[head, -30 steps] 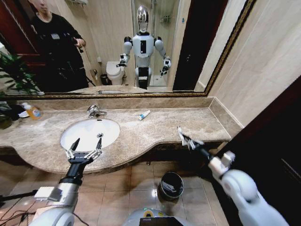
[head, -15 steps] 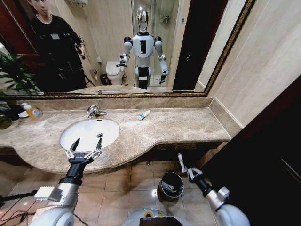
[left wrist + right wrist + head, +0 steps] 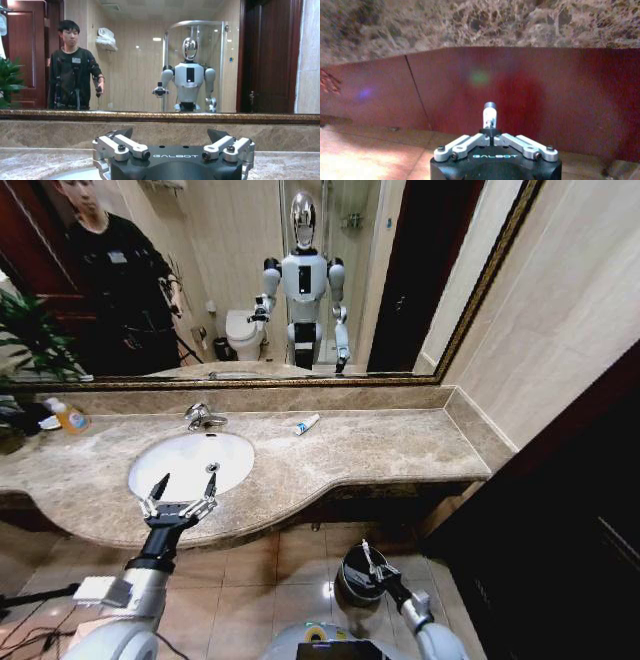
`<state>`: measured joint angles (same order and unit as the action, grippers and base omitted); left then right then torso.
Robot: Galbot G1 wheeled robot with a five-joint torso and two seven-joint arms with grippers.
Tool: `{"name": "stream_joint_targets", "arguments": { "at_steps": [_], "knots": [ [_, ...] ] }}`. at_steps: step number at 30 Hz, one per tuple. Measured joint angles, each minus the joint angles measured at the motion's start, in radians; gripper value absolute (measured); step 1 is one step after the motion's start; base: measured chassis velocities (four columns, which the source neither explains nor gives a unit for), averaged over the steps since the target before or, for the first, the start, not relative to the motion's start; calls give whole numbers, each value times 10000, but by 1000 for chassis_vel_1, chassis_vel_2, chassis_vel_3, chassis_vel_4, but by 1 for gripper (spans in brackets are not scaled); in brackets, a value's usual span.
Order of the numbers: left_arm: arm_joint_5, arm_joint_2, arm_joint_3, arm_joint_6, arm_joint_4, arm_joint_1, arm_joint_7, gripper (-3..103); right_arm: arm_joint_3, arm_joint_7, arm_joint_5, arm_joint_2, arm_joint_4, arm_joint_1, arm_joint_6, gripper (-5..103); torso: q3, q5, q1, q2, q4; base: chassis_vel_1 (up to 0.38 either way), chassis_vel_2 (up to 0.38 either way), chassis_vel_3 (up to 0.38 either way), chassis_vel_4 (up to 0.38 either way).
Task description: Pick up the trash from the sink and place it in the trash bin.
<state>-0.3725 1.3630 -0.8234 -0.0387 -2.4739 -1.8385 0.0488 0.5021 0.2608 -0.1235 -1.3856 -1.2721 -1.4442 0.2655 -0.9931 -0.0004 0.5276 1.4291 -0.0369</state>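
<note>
Your right gripper (image 3: 372,565) is down below counter level, right over the trash bin (image 3: 352,582) on the tile floor. Its jaws are pinched together on a thin white tube (image 3: 489,114); in the right wrist view the tube sticks straight out from between the fingertips, dark cap at the far end. Beyond it that view gives you a reddish-brown cabinet panel (image 3: 530,97) under the marble counter edge (image 3: 470,26), close ahead of the gripper.

The bin is dark with a shiny rim and stands on the floor in front of the cabinet, just right of the robot's base. Can't tell from the head view whether the tube tip is inside the rim or just above it.

Your left gripper (image 3: 178,502) hangs over the front lip of the counter at the near edge of the sink (image 3: 232,452), fingers spread wide, nothing in them. The left wrist view shows both fingers (image 3: 119,144) apart, facing the mirror.

The sink bowl looks bare apart from the drain. The faucet (image 3: 203,416) is at the back of the basin. One more white tube with blue print (image 3: 307,424) lies on the counter behind and right of the sink, near the mirror. An orange-liquid bottle (image 3: 68,416) stands far left on the counter, beside a plant (image 3: 28,340). Dark wooden door or panel (image 3: 570,510) crowds the right arm's side.
</note>
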Motion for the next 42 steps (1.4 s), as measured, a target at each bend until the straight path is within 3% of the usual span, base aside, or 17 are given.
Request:
{"name": "stream_joint_targets", "arguments": {
  "at_steps": [11,18,23,26,27,29,31,35,42],
  "knots": [
    [0,0,0,0,0,0,0,100,-87,-548,828,-502,1055,717,-147,0,0,4,0,0,1,0,0,0,0],
    [0,0,0,0,0,0,0,100,-78,-721,909,-417,1479,879,-17,-1,0,3,0,0,1,0,0,0,0],
    [0,0,0,0,0,0,0,100,-76,-618,977,-362,1525,868,99,22,0,3,0,0,1,0,0,0,0],
    [0,0,0,0,-1,0,0,100,-77,-633,1022,-366,1529,899,115,27,0,3,0,0,1,0,0,0,0],
    [0,0,0,0,0,0,0,100,-78,-646,1068,-369,1530,925,141,38,0,3,0,0,1,0,0,0,0],
    [0,0,0,0,-1,0,0,100,-79,-659,1091,-372,1528,931,155,38,0,3,0,0,0,0,0,0,0],
    [0,0,0,0,-1,0,1,100,-79,-689,1133,-388,1482,908,163,49,0,4,0,0,0,0,0,0,0],
    [0,0,0,0,0,0,0,100,-73,-694,1135,-383,1405,844,163,60,0,3,0,0,1,0,0,0,0],
    [0,0,0,0,0,0,0,100,-29,-850,1129,-293,1314,763,167,92,0,4,0,0,0,0,0,0,0]
  ]
}}
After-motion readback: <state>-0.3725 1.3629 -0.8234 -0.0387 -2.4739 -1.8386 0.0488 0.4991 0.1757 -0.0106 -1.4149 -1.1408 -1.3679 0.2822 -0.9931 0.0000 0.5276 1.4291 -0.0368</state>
